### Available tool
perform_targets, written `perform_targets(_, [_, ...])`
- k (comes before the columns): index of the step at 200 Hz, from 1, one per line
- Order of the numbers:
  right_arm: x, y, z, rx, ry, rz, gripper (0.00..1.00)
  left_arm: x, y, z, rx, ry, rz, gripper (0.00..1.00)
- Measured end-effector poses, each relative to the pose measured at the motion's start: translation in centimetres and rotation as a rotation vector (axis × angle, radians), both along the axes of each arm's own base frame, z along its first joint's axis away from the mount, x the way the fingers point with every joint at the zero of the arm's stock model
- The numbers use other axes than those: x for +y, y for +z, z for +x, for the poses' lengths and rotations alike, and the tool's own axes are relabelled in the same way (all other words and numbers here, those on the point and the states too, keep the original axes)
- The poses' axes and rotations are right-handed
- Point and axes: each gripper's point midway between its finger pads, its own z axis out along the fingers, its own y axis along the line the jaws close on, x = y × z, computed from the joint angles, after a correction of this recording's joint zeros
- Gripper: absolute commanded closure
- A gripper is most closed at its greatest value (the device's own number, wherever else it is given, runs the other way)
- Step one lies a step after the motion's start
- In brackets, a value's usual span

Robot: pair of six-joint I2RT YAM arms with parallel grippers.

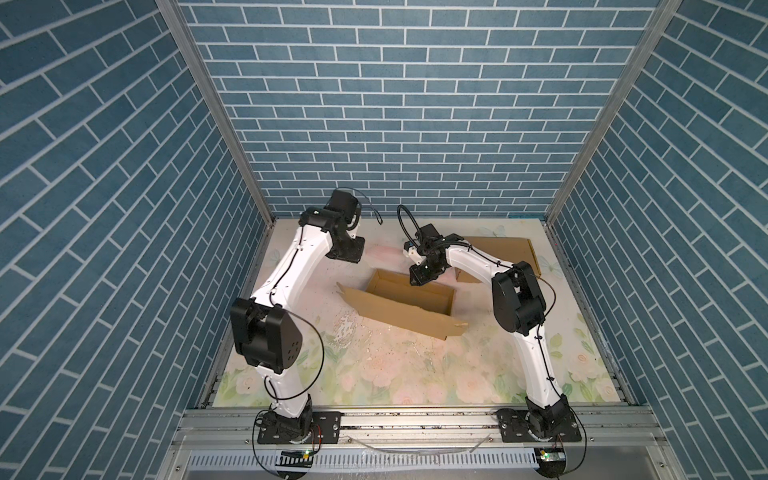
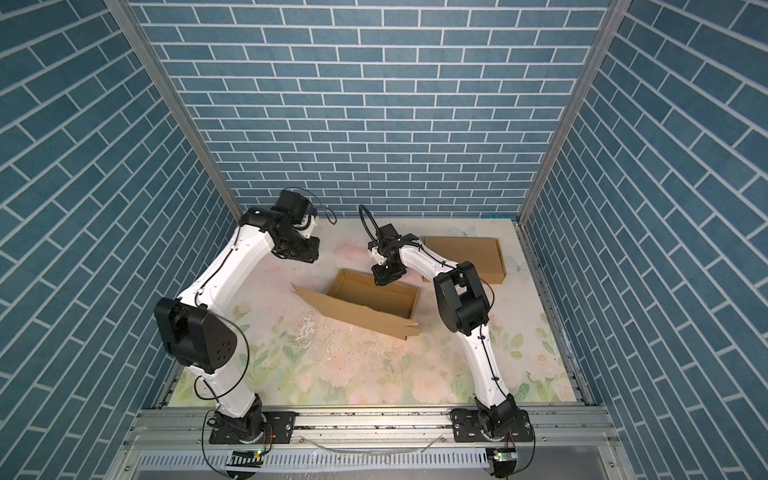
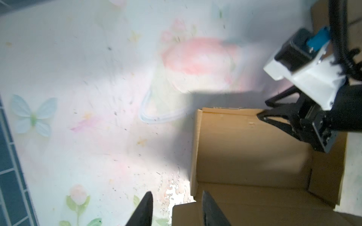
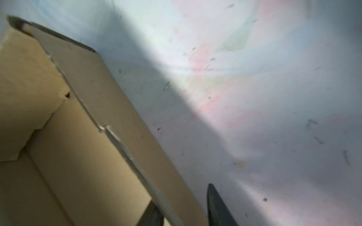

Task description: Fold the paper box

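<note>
A brown cardboard paper box (image 1: 409, 297), open at the top, sat at the middle of the pale floral-printed desk (image 1: 415, 374), set at a slant with its right end nearer than its left. Its long near flap (image 1: 399, 311) leaned outward and down toward the desk, with small tabs showing at both ends. The right pincer (image 4: 182, 195) hung over the box's far wall, near that wall's middle in both top views (image 2: 384, 278). In the right wrist view one finger was inside the box and the other outside, with the wall's upper edge between them. The jaws stood narrowly apart, and a gap showed between the outer finger (image 4: 215, 205) and the cardboard, so they did not grip. The left pincer (image 3: 177, 193) was raised above the desk just beyond the box's far left corner (image 1: 349, 253), its jaws moderately apart and holding nothing. The box's left end lay below it in the left wrist view. A second flat sheet of brown cardboard (image 1: 507, 249) lay at the far right of the desk, partly behind the right arm.
</note>
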Motion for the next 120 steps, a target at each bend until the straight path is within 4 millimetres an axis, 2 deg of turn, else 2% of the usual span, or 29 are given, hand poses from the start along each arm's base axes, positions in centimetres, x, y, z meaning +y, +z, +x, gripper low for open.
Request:
perform_targets(32, [-1.2, -0.1, 0.4, 0.041, -0.187, 0.057, 0.83, 3.5, 3.8, 0.5, -0.147, 0.088, 0.039, 0.58])
perform_targets(59, [-2.8, -0.1, -0.7, 0.102, -0.365, 0.095, 0.85, 5.2, 4.9, -0.1, -0.239, 0.122, 0.098, 0.68])
perform_targets(100, [-5.0, -0.2, -4.1, 0.191, -0.662, 0.195, 0.79, 6.8, 5.3, -2.2, -0.366, 0.134, 0.138, 0.55])
perform_targets(120, [-5.2, -0.4, -6.2, 0.222, -0.772, 0.246, 0.75, 7.0, 6.2, -2.1, -0.416, 0.156, 0.114, 0.48])
